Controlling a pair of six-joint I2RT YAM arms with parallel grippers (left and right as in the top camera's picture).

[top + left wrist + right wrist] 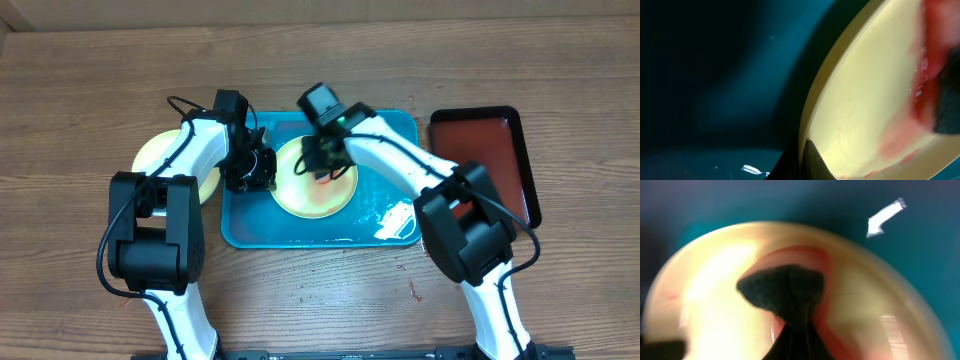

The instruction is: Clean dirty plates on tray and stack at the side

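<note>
Round plate [310,197] lies face up near the middle of the tray [300,236]; left gripper [265,172] pinches its rim, right gripper [322,168] clamps a dark sponge [782,287].

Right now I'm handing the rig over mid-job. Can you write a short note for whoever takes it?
Left gripper: shut on the rim of the smeared plate, which lies on the turquoise tray.
Right gripper: shut on a dark pad, set on that plate's red sauce.
Side plate: on the table left of the tray, looks clean.
Done: apparently one plate set aside.
Left: finish wiping, then stack the smeared plate on the side plate. No third plate in view.
</note>
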